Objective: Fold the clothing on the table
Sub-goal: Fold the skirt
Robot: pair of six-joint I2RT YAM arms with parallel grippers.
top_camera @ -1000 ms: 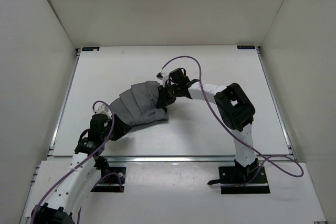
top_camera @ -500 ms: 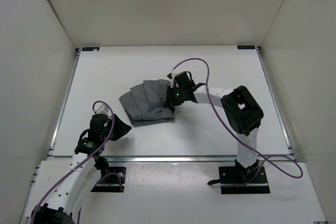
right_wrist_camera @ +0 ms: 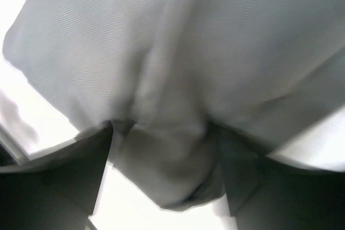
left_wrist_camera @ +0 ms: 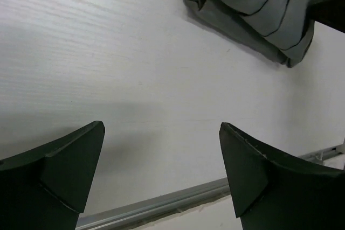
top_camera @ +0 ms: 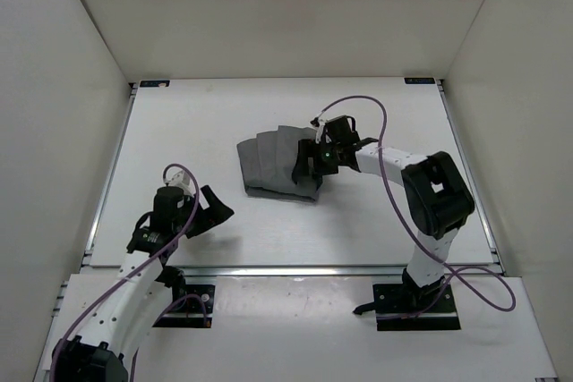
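The clothing (top_camera: 273, 165), a dark grey pleated garment, lies bunched in overlapping folds on the white table (top_camera: 179, 123), near the centre. My right gripper (top_camera: 309, 163) is at its right edge. In the right wrist view, the clothing (right_wrist_camera: 178, 52) fills the frame and a blurred fold sits between the parted fingers of my right gripper (right_wrist_camera: 164, 133). My left gripper (top_camera: 215, 212) hovers open and empty near the table's front left, apart from the garment. Its wrist view shows the left gripper (left_wrist_camera: 161, 127) over bare table, with the clothing (left_wrist_camera: 259, 9) at the top right.
A metal rail (left_wrist_camera: 161, 206) runs along the table's front edge just below the left fingers. White walls enclose the table on three sides. Purple cables loop from both arms, one (top_camera: 358, 109) arching over the right wrist.
The clothing slid right and gathered into a tighter stack. My left gripper let go of its end and opened wide. My right gripper moved right and its jaws parted.
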